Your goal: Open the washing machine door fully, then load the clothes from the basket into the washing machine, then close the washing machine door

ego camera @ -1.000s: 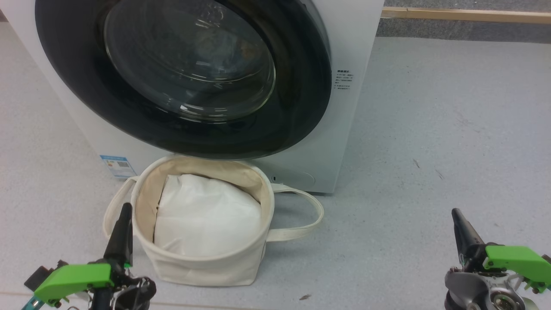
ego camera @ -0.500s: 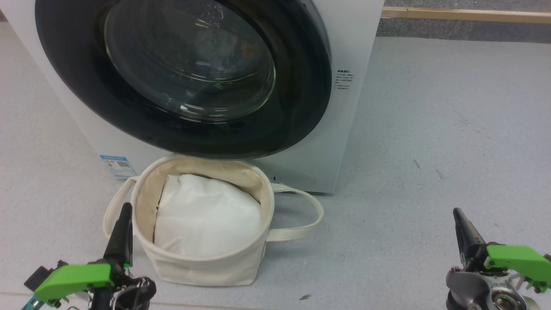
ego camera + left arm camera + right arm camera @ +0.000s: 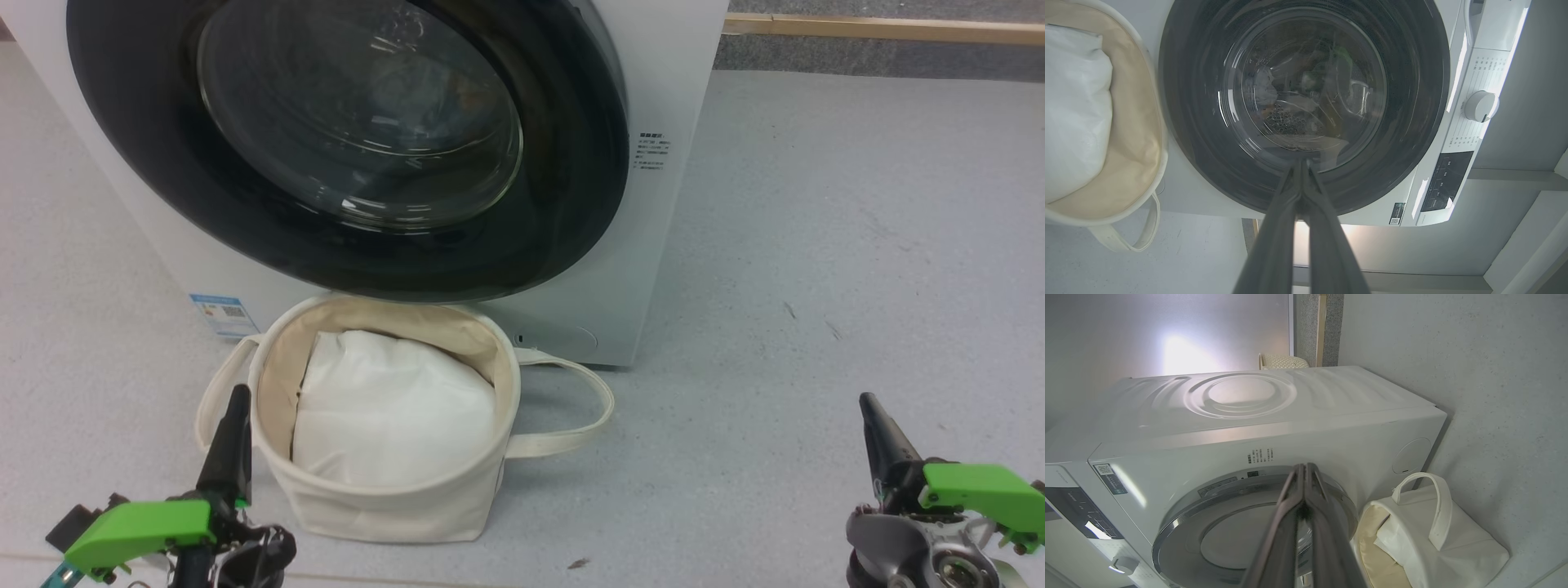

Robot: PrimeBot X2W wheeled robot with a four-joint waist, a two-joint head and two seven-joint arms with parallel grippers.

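The washing machine (image 3: pixel 673 73) stands with its door (image 3: pixel 351 147) flat against the front, black rim and glass bowl facing me. Behind the glass (image 3: pixel 1306 81) pale and brownish shapes show dimly; I cannot tell whether they are the clothes. The basket (image 3: pixel 508 367) sits on the floor just below the door and holds a plain white bundle (image 3: pixel 392 408). My left gripper (image 3: pixel 237 394) is shut and empty beside the basket's left side. My right gripper (image 3: pixel 865 400) is shut and empty, far right over bare floor. Both fingertip pairs (image 3: pixel 1300 163) (image 3: pixel 1304 466) are pressed together.
A blue label (image 3: pixel 219 314) sits low on the machine's front. The basket's loop handle (image 3: pixel 600 408) lies out to the right on the grey floor (image 3: pixel 816 245). A wooden strip (image 3: pixel 882 29) runs along the far wall. The control panel and dial (image 3: pixel 1480 106) are at the machine's top.
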